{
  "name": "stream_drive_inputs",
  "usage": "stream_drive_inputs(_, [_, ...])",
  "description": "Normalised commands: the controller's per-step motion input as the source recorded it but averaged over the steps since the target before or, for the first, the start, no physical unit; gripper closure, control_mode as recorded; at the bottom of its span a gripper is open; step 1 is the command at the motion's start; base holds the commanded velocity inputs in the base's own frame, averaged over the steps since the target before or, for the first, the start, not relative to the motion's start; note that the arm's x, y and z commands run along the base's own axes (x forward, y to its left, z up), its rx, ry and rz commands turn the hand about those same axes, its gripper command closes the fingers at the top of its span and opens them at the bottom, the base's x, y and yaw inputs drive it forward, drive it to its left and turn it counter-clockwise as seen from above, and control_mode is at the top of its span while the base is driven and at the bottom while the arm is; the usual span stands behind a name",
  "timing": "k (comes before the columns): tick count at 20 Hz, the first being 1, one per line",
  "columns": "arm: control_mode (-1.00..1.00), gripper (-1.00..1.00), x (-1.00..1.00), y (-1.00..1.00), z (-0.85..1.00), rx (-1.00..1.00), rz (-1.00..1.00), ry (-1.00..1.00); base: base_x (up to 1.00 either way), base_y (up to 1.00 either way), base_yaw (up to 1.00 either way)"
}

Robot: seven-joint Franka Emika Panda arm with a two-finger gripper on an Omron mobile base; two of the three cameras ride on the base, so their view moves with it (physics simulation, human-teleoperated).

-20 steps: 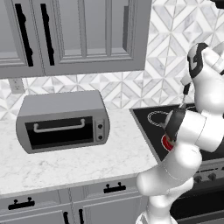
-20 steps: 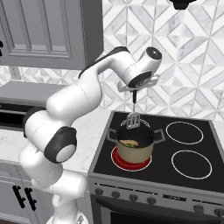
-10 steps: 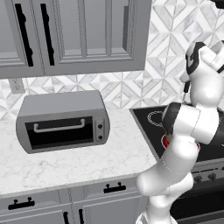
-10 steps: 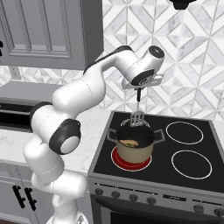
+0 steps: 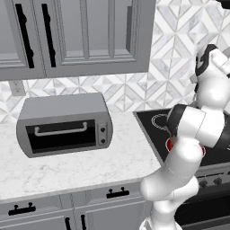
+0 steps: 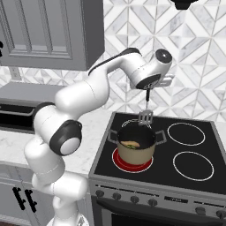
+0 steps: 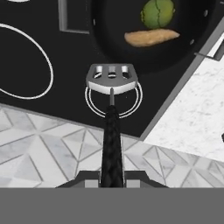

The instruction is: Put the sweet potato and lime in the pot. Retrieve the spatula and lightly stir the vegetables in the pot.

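My gripper (image 6: pixel 148 88) is shut on the top of the spatula's black handle, so the spatula (image 6: pixel 146 116) hangs head-down over the stove, just behind the pot's far rim. The tan pot (image 6: pixel 134 154) with black handles stands on the glowing red front left burner. The sweet potato (image 6: pixel 132 145) lies inside it. In the hand view the gripper (image 7: pixel 112 177) grips the spatula (image 7: pixel 112 78), whose slotted head hovers over the small back burner ring, outside the pot (image 7: pixel 109 22). The lime (image 7: pixel 157 13) and sweet potato (image 7: pixel 151 37) lie side by side on the pot's dark bottom.
The black stove top (image 6: pixel 194 145) has further burner rings to the right of the pot. A grey toaster oven (image 5: pixel 65 126) stands on the marble counter (image 5: pixel 81 166) left of the stove. Grey wall cabinets (image 5: pixel 81 36) hang above, and the tiled backsplash is close behind the spatula.
The gripper has carried the spatula to the right and back, from over the pot's rim to behind it. The pot and the vegetables have not moved.
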Motion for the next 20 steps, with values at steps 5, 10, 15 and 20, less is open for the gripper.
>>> stream_drive_inputs(5, [-1.0,1.0,0.0,-0.18,0.0,-0.01,-0.11,-0.09,0.0,0.0,0.0])
stream_drive_inputs(10, [-1.0,1.0,0.0,-0.01,-0.13,0.0,-0.07,0.0,0.0,0.0,0.0])
stream_drive_inputs(15, [-1.0,1.0,-0.07,0.0,-0.05,0.0,-0.01,-0.01,0.0,0.0,0.0])
stream_drive_inputs(20, [-1.0,1.0,-0.06,0.04,-0.04,0.04,0.0,0.0,0.0,0.0,0.0])
